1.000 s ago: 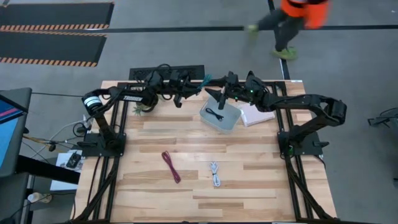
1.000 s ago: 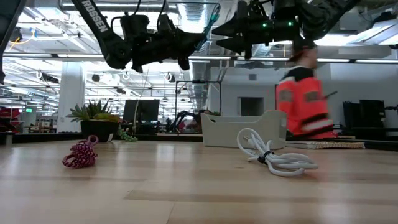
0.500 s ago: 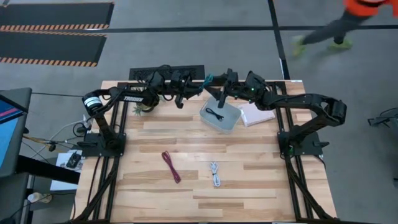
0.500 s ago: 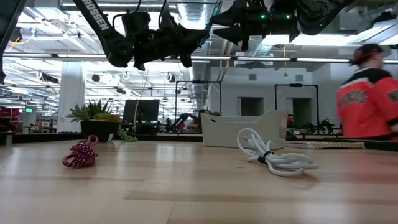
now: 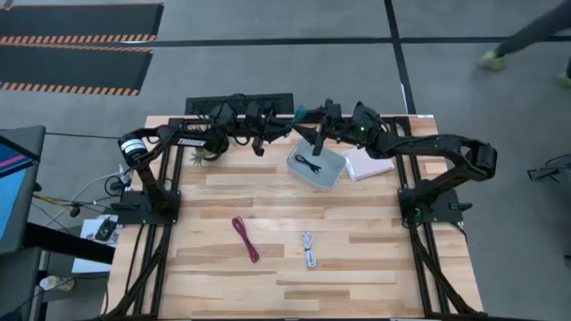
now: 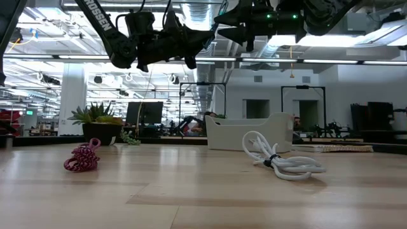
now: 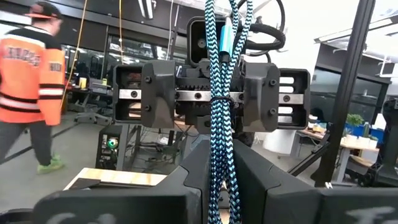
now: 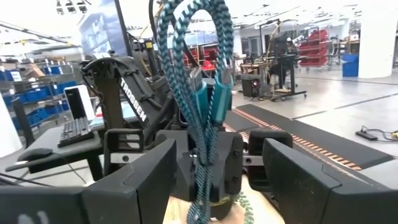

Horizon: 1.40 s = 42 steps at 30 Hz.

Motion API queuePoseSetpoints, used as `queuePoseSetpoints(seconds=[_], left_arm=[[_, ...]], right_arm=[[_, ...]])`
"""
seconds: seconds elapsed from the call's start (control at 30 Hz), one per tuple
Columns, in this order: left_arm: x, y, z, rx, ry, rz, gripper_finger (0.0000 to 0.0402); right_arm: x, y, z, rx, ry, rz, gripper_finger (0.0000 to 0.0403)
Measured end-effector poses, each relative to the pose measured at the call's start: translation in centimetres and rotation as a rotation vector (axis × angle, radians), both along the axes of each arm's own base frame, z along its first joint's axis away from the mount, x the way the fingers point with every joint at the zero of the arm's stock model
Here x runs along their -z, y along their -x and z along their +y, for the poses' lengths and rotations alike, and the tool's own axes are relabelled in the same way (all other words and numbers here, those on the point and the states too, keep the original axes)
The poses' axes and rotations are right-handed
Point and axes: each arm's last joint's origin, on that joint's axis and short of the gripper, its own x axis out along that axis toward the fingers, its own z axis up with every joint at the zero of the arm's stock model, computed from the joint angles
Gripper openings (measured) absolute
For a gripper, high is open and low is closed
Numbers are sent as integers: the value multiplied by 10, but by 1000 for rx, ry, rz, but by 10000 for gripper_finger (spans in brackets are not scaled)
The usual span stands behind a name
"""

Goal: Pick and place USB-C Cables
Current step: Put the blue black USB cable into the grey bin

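Observation:
The teal cable (image 5: 295, 113) is a folded bundle held high over the table's far edge, between my two grippers, which face each other. My left gripper (image 5: 287, 125) is shut on it. My right gripper (image 5: 309, 134) is open, and its fingers (image 8: 137, 180) stand wide on either side of the teal cable (image 8: 199, 81) without touching it. The black cable (image 5: 309, 164) lies inside the clear bin (image 5: 332, 175). On the bare wood lie the maroon cable (image 5: 244, 238) and the white-grey cable (image 5: 309, 249). My left gripper (image 7: 219, 155) pinches the teal cable's lower part (image 7: 217, 180) between its two fingers. It comes in level from the table's left, with the fingers across the bundle. The bundle stands upright above the fingers, its loops and connectors (image 7: 225, 37) on top, lifted clear of the table.
The bin (image 6: 248, 132) stands near the table's far edge, under the right gripper, with a white pad (image 5: 368, 165) beside it. A potted plant (image 5: 203, 153) sits at the far left. In the low view the maroon cable (image 6: 81, 157) and white-grey cable (image 6: 283, 162) lie on the near boards.
My right gripper has risen a little and drawn closer around the teal cable, staying open. My left gripper has kept its hold and moved up slightly. A person in an orange jacket has walked off across the floor beyond the table.

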Motion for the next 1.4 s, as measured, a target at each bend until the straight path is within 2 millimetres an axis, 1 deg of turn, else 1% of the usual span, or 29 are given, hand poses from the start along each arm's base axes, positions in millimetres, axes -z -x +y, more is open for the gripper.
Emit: queuePoseSetpoints(seconds=[0.1, 0.23, 0.37, 0.47, 0.53, 0.6, 0.67, 0.77, 0.87, 0.9, 0.93, 1.1, 1.23, 1.33, 1.4], left_arm=[[0, -3, -2, -11, 7, 10, 38], [-4, -12, -6, -3, -20, 36, 38], [-8, -14, -7, 0, -33, 22, 38], [-8, -13, -5, -3, -22, 25, 38], [-8, -13, -5, -3, -16, 28, 38], [-7, -13, -4, -4, -14, 29, 38], [-8, -13, -4, -9, -12, 28, 38], [-7, -13, -4, -27, -2, 36, 38], [-6, -14, -3, -35, 3, 45, 38], [-6, -14, -3, -34, 3, 45, 38], [-6, -14, -3, -36, 0, 45, 38], [-4, -14, -2, -56, 7, 54, 38], [0, -15, 0, -103, 67, 95, 45], [3, -16, 0, -120, 92, 135, 65], [6, -16, 0, -116, 103, 164, 87]], right_arm=[[0, 0, 0, -1, -4, -1, 265], [0, 0, 0, 1, -6, 1, 265], [1, 0, 1, -3, -13, 13, 264], [2, -1, 1, -1, -17, 23, 256], [2, 0, 1, 2, -16, 18, 242], [2, 0, 0, 8, -17, 19, 220], [2, 0, 0, 16, -17, 18, 188], [2, 0, 0, 21, -16, 19, 124], [2, 0, 0, 21, -16, 19, 49], [2, 0, 0, 21, -15, 19, 29], [2, 0, 0, 21, -13, 19, 19], [3, 0, 0, 26, -20, 25, 22], [5, -1, -1, 34, -29, 44, 15], [6, 0, -2, 57, -40, 49, 15], [5, 1, -2, 66, -42, 49, 15]])
